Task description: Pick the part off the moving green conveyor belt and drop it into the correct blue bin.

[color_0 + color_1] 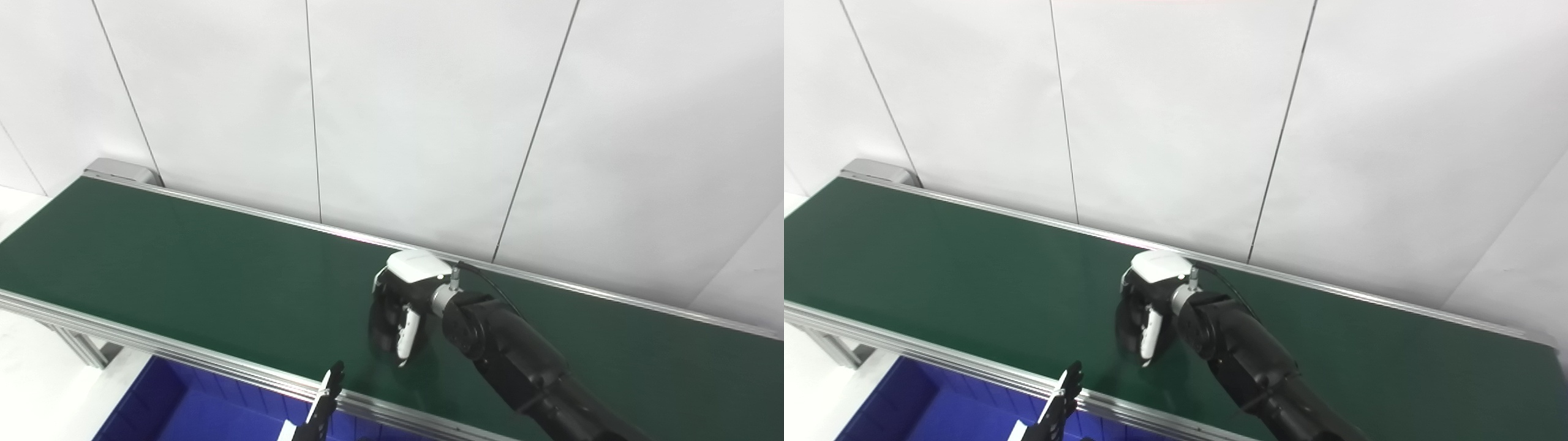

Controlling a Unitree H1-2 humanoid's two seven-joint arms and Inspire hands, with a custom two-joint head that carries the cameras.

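The green conveyor belt (184,263) runs from upper left to lower right. My right hand (398,312) is over the middle of the belt with its white back up. Its dark fingers curl down to the belt surface and look blurred. A black round part shows at the belt under the right hand, between its fingers. Only the dark fingertips of my left hand (326,395) rise at the bottom edge, just in front of the belt's near rail. They are stretched out with nothing in them.
A blue bin (184,410) sits below the belt's near rail (153,349) at the bottom left, partly cut off by the frame. A white panelled wall (429,122) stands right behind the far rail. The belt's left end has a grey cap (119,168).
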